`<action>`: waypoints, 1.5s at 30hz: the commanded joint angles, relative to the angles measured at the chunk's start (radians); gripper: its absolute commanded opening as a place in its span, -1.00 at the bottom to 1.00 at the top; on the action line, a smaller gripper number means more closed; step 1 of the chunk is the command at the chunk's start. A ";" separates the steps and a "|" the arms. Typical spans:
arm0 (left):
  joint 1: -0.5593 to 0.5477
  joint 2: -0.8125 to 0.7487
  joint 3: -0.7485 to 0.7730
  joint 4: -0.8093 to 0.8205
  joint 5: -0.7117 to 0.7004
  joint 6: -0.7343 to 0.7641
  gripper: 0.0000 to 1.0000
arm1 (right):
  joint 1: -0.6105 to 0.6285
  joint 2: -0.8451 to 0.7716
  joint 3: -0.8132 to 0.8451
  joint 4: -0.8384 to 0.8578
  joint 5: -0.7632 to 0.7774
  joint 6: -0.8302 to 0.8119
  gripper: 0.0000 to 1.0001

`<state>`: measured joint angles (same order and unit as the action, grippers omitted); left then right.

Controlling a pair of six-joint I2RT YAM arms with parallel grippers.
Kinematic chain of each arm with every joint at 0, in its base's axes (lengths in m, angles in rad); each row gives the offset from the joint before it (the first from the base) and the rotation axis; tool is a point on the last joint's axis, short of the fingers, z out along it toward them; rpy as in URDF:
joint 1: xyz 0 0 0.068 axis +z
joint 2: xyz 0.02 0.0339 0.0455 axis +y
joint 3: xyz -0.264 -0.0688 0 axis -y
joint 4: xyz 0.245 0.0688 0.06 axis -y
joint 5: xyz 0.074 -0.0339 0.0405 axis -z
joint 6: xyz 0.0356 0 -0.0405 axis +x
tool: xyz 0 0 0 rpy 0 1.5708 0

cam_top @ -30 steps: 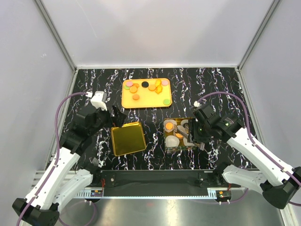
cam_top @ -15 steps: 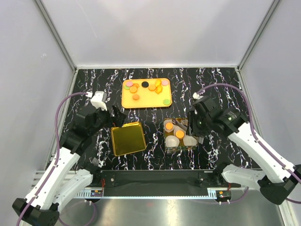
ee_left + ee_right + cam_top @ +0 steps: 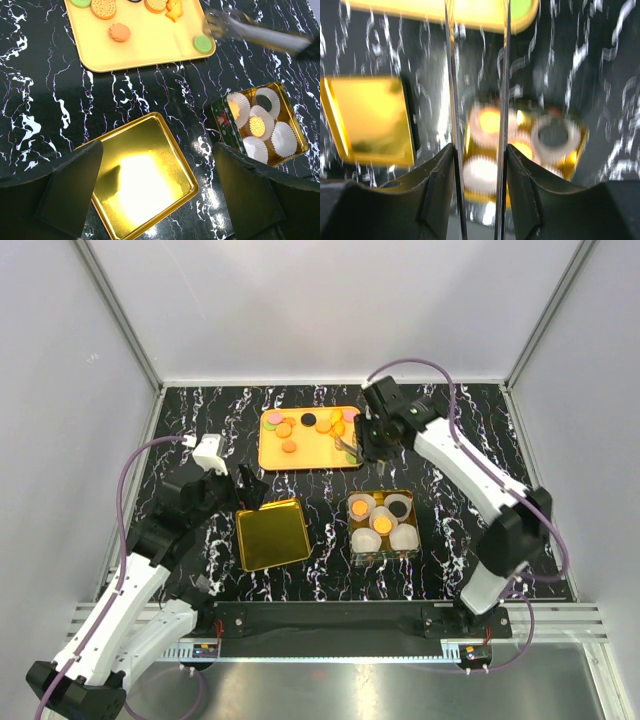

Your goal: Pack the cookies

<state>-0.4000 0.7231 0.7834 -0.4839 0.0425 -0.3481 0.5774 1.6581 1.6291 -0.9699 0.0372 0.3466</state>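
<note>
The cookies [image 3: 305, 424] lie scattered on a yellow tray [image 3: 310, 456] at the back; an orange one [image 3: 120, 32] and a green one [image 3: 203, 43] show in the left wrist view. A gold tin [image 3: 382, 525] holds white paper cups, two with orange cookies and one with a black one. My right gripper [image 3: 373, 432] is shut on metal tongs [image 3: 250, 32], whose tips hang over the tray's right end. The tongs' two blades [image 3: 451, 100] run between my right gripper's [image 3: 480, 150] jaws. My left gripper [image 3: 157, 195] stands open above the gold lid [image 3: 140, 187], holding nothing.
The lid [image 3: 272, 534] lies left of the tin on the black marble table [image 3: 200, 430]. Grey walls with metal posts close in the back and sides. The right arm stretches from the near right corner across to the tray.
My right arm has swung with the tongs from over the tin to the tray's right end. The left arm has not moved.
</note>
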 commanded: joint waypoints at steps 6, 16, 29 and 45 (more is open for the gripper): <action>0.006 0.001 0.011 0.041 0.013 -0.006 0.98 | -0.021 0.284 0.322 0.066 -0.034 -0.066 0.00; 0.006 -0.004 0.011 0.038 0.000 -0.005 0.98 | 0.059 0.548 0.616 0.011 -0.088 -0.055 0.04; 0.006 -0.005 0.011 0.037 0.005 -0.006 0.98 | 0.116 0.683 0.776 -0.032 -0.076 -0.046 0.10; 0.006 -0.007 0.010 0.039 0.013 -0.008 0.98 | 0.157 0.669 0.747 -0.055 0.006 -0.054 0.08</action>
<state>-0.4000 0.7231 0.7834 -0.4843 0.0460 -0.3485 0.7212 2.3707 2.3653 -1.0294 0.0029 0.3016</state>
